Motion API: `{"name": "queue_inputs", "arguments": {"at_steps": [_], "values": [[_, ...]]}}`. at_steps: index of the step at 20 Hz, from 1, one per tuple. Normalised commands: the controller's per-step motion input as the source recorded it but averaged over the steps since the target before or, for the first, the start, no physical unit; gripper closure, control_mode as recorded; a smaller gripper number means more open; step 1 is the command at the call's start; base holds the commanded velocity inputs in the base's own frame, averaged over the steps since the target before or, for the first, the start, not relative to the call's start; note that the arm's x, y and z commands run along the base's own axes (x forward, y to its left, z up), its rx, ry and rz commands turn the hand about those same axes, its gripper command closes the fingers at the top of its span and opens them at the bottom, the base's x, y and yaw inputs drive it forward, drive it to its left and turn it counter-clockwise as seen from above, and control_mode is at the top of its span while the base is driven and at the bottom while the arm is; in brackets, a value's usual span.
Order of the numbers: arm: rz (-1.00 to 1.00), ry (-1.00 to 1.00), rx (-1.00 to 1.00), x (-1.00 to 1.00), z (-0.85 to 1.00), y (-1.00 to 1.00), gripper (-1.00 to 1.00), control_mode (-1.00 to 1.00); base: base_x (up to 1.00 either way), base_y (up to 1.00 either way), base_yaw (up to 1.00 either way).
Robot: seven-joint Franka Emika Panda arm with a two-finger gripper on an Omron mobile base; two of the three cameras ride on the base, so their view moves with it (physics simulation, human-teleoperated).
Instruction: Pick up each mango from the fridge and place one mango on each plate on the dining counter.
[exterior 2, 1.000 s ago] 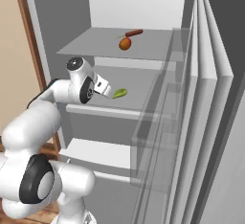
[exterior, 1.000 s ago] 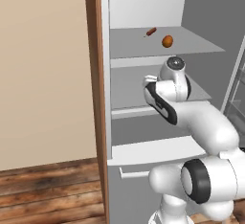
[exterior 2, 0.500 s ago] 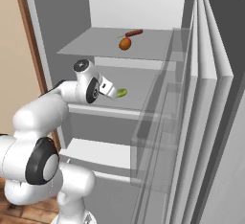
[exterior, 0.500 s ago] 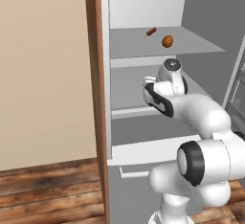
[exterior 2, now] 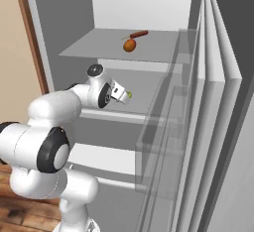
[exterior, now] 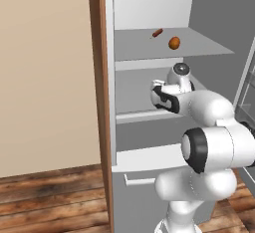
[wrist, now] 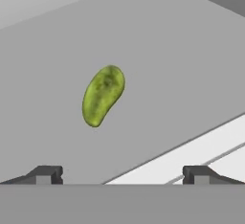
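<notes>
Ahead of my gripper, on the middle fridge shelf, lies the yellow-green mango. I read its long axis as running away from the hand and tilted slightly off the approach line, so the jaws would span its narrow width. I have the jaws spread wide with nothing between them; the fingertips stand apart from the fruit. From the right base view, the gripper sits just short of the mango. The shelf is flat, grey and bare around the fruit. One shelf up rest the orange-red mango and a sausage. The fridge stands open, its shelved door to the right.
</notes>
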Motion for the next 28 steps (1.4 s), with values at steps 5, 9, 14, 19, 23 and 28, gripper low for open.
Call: {"name": "queue_inputs", "arguments": {"at_steps": [5, 9, 14, 19, 23, 28], "values": [[0.0, 0.02, 0.02, 0.4, -0.14, 0.0, -1.0, -1.0, 0.0, 0.0, 0.0], [0.0, 0.02, 0.01, 0.33, -0.16, 0.0, -1.0, -1.0, 0.0, 0.0, 0.0], [0.0, 0.0, 0.01, 0.24, -0.21, 0.0, -1.0, -1.0, 0.0, 0.0, 0.0], [0.0, 0.0, 0.01, 0.29, -0.2, 0.0, -1.0, -1.0, 0.0, 0.0, 0.0], [0.0, 0.0, 0.03, 0.32, -0.22, -0.02, -1.0, -1.0, 0.0, 0.0, 0.0], [0.0, 0.0, 0.03, 0.35, -0.23, -0.03, -1.0, -1.0, 0.0, 0.0, 0.0]]}}
